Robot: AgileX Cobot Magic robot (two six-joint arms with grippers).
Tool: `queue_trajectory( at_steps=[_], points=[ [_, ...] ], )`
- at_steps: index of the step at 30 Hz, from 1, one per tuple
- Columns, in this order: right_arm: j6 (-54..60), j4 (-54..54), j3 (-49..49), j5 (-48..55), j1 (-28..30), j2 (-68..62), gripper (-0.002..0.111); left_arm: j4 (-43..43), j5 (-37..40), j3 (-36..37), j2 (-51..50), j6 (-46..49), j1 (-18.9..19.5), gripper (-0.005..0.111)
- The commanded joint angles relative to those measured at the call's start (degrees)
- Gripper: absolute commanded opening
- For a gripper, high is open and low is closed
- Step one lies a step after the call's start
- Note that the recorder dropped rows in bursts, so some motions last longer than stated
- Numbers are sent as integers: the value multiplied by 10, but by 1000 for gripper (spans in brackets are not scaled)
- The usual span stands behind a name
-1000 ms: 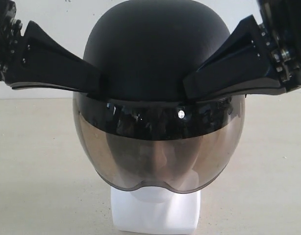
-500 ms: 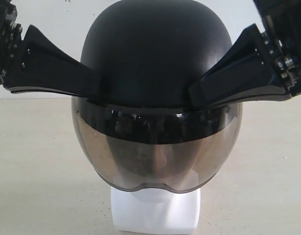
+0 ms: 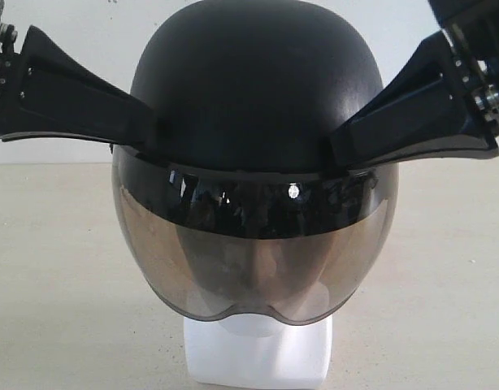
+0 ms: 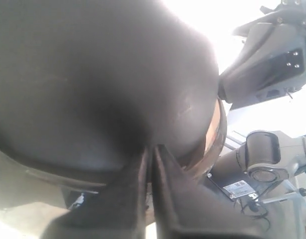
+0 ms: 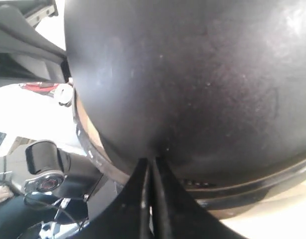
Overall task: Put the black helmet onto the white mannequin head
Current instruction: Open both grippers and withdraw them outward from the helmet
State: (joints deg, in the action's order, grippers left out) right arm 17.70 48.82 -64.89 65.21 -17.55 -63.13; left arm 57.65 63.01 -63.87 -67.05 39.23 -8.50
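Exterior view: left tool [image 3: 148,134] and right tool [image 3: 339,146], both narrowed, flank black helmet [image 3: 249,81] covering white mannequin head [image 3: 258,351].

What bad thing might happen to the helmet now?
1. The left hand and right hand only press their shut tips against the black helmet's smooth round sides, so it might slip or tilt.
2. The helmet looks wider than the white mannequin head, so it may end up sitting crooked.
3. A lopsided push might tip the head on its narrow base.
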Motion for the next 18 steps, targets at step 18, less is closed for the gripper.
queue_trajectory(
  at_steps=[18],
  points=[
    [-39, -55, 3, -20, 3, 82, 0, -123, 28, -35, 77, -104, -1, 4]
  ],
)
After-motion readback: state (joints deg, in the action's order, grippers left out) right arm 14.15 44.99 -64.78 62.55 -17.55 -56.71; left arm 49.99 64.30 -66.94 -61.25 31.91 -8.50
